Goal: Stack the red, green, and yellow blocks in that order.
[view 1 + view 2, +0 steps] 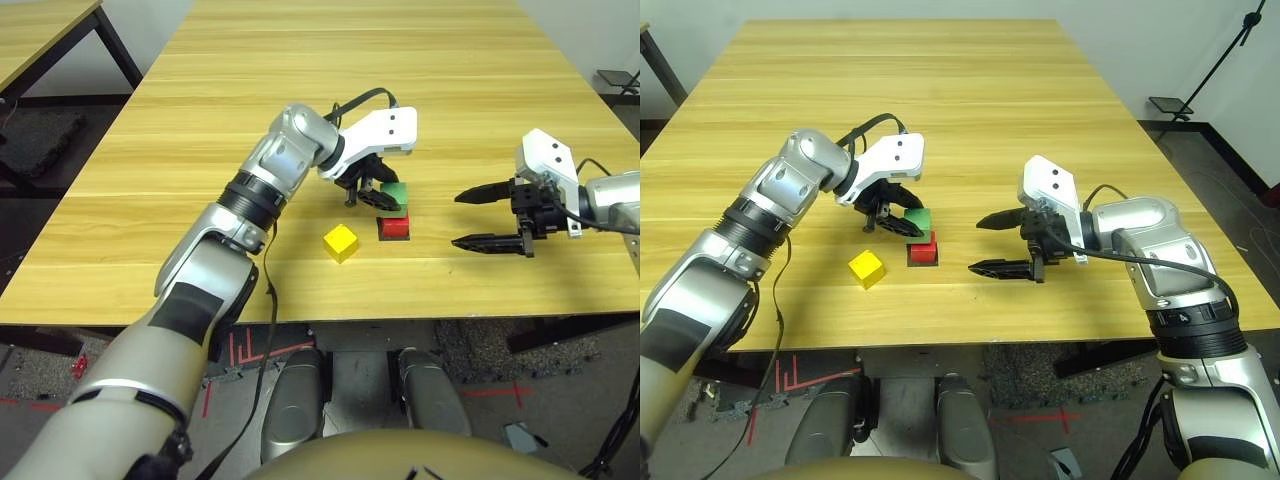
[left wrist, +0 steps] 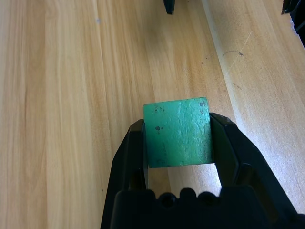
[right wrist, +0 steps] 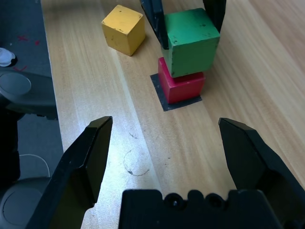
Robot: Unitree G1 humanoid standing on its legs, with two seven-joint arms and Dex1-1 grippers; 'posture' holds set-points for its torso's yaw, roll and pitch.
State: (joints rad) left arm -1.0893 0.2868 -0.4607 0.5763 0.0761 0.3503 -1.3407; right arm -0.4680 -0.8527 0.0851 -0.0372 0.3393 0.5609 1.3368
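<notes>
Pale wooden planks of the table (image 1: 300, 90) run under both arms. The left gripper (image 2: 177, 143) is clamped on the green block (image 3: 190, 42), one finger on each side face, holding it at the top of the red block (image 3: 180, 87), which stands on a black square patch (image 3: 167, 101) on the table. In the right wrist view the green block looks slightly offset from the red one and overhangs an edge; if it is released like that it could tip or slide off, and a finger dragging on it while opening could also pull it askew or nudge the red block off its patch. The yellow block (image 1: 340, 242) lies just beside the stack, apart from it, on the robot's left. The right gripper (image 1: 992, 243) hovers near the stack with its fingers spread wide, holding nothing. Whether the green block already rests fully on the red one is hard to tell, since the fingers hide part of the seam.
</notes>
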